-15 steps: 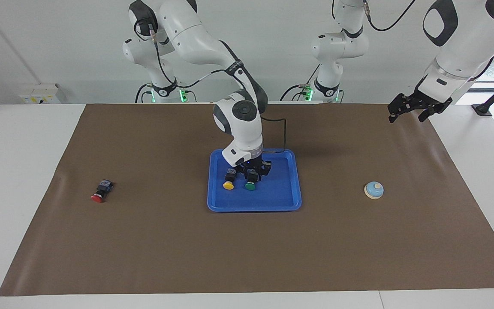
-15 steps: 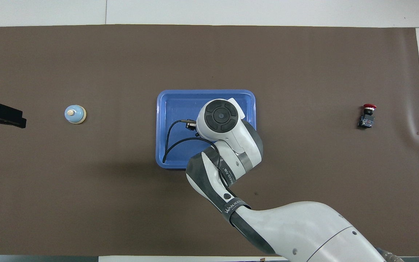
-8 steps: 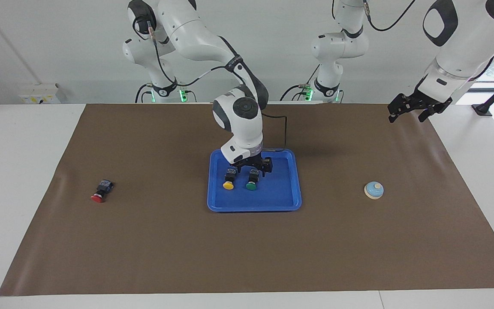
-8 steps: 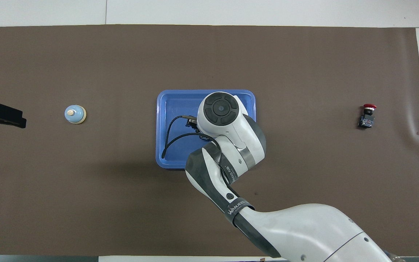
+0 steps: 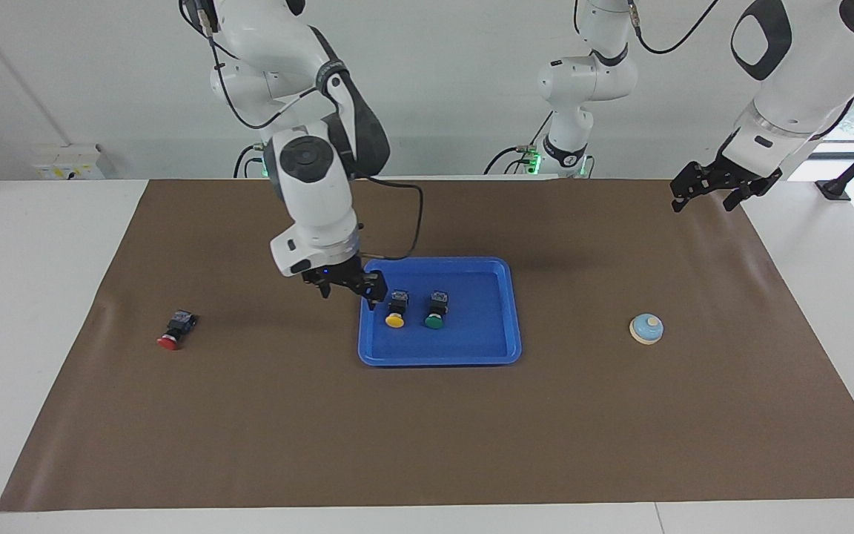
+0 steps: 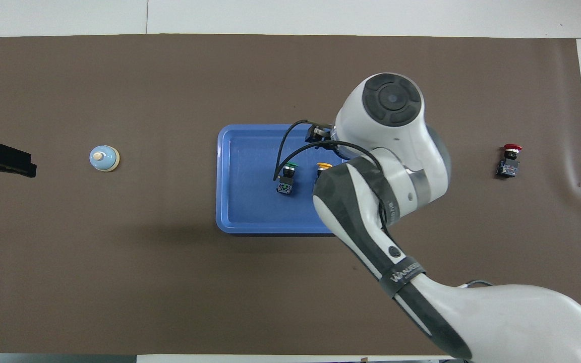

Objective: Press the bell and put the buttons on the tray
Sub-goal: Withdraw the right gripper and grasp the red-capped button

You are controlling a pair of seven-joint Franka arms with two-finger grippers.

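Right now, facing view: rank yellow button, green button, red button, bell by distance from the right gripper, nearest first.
From the right gripper, raised over the tray's edge:
1. Yellow button, in the tray.
2. Green button, in the tray beside it.
3. Red button, right arm's end of the table.
4. Bell, left arm's end.

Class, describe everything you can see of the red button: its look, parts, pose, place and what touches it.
The red button is a small push-button switch: a round red cap on a black body with a bluish patch at the back end. It lies on its side on the brown mat, toward the right arm's end of the table, well apart from the blue tray. Only the mat touches it; no claw is on it.
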